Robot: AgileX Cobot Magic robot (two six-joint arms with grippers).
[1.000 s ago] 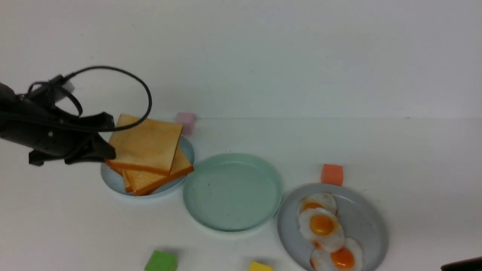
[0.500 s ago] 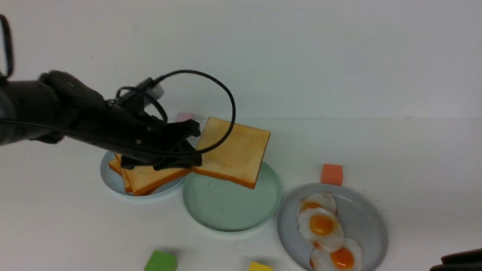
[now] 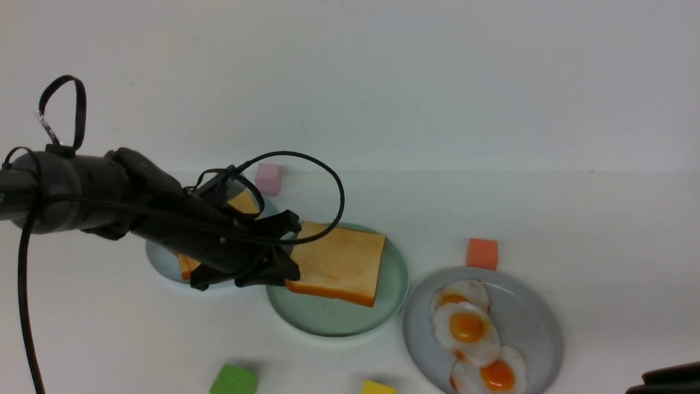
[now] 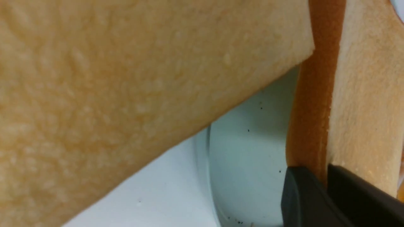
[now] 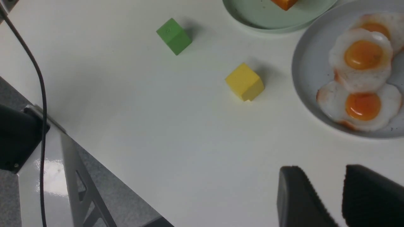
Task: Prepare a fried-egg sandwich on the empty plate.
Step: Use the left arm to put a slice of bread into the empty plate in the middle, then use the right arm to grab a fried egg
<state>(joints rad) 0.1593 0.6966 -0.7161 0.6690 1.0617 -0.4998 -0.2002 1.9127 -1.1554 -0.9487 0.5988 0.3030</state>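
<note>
While the left gripper (image 3: pixel 291 274) reaches over from the left, its fingers stand close together, with the edge of a slice of toast (image 3: pixel 335 262) pinched between them. That slice is over the green plate (image 3: pixel 328 320), covering much of its middle and far part and leaving the near part bare; whether its underside touches the plate all over, I cannot tell. Behind the left arm (image 3: pixel 186 230), more toast (image 3: pixel 187 266) lies on the blue plate (image 3: pixel 164 262), mostly hidden from the front, though the left wrist view shows a broad piece of it close up.

On the grey plate (image 3: pixel 536 334), to the right of the green one, are three fried eggs (image 3: pixel 467 327). The middle egg overlaps the other two, and all have their yolks facing up. No egg is on the toast over the green plate.

The right gripper (image 5: pixel 325 170) is open, its fingers well apart with nothing between them, near the right-hand corner of the front view. A pink block (image 3: pixel 268 179) sits beyond the blue plate, an orange block (image 3: pixel 482 254) just behind the grey plate, and a green block (image 3: pixel 234 379) and a yellow block (image 3: pixel 378 388) on the near side of the white table (image 3: pixel 306 366)
</note>
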